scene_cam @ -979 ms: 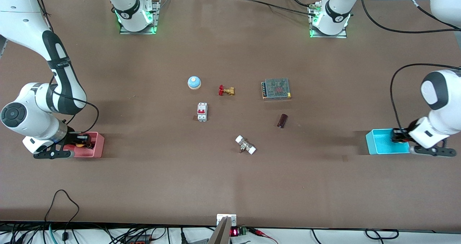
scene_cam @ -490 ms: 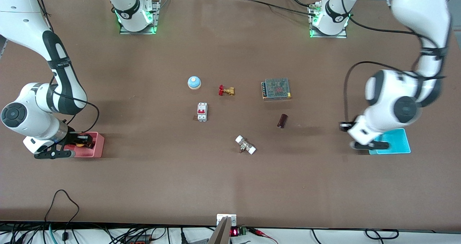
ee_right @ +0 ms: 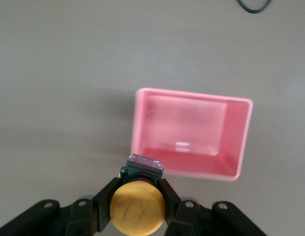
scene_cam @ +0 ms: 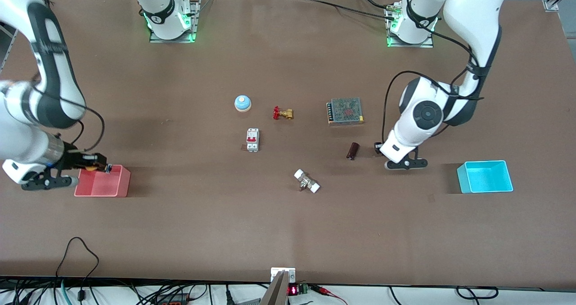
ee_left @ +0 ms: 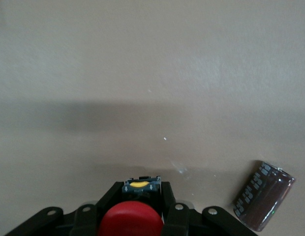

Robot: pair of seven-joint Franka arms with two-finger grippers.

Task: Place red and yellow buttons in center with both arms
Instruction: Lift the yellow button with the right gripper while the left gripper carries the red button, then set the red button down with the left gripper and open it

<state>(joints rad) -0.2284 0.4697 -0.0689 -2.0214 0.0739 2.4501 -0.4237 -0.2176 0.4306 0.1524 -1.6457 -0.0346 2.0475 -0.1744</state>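
Note:
My left gripper [scene_cam: 378, 149] is shut on the red button [ee_left: 130, 220] and holds it just above the brown tabletop [scene_cam: 288, 224], beside a dark capacitor [scene_cam: 353, 150], toward the left arm's end of the centre. In the left wrist view the red cap sits between the black fingers [ee_left: 165, 194]. My right gripper [scene_cam: 96, 165] is shut on the yellow button [ee_right: 137, 206], held in the air over the edge of the pink bin [scene_cam: 103, 182]. The yellow cap fills the space between the jaws in the right wrist view.
A blue bell [scene_cam: 242, 103], brass valve [scene_cam: 282, 113], power supply [scene_cam: 345, 110], circuit breaker [scene_cam: 252, 140] and white-ended fitting [scene_cam: 307, 181] lie round the middle. A blue bin [scene_cam: 485, 177] stands at the left arm's end. The pink bin [ee_right: 192, 132] looks empty.
The left arm swung from the blue bin toward the middle with the red button. The right gripper rose out of the pink bin with the yellow button.

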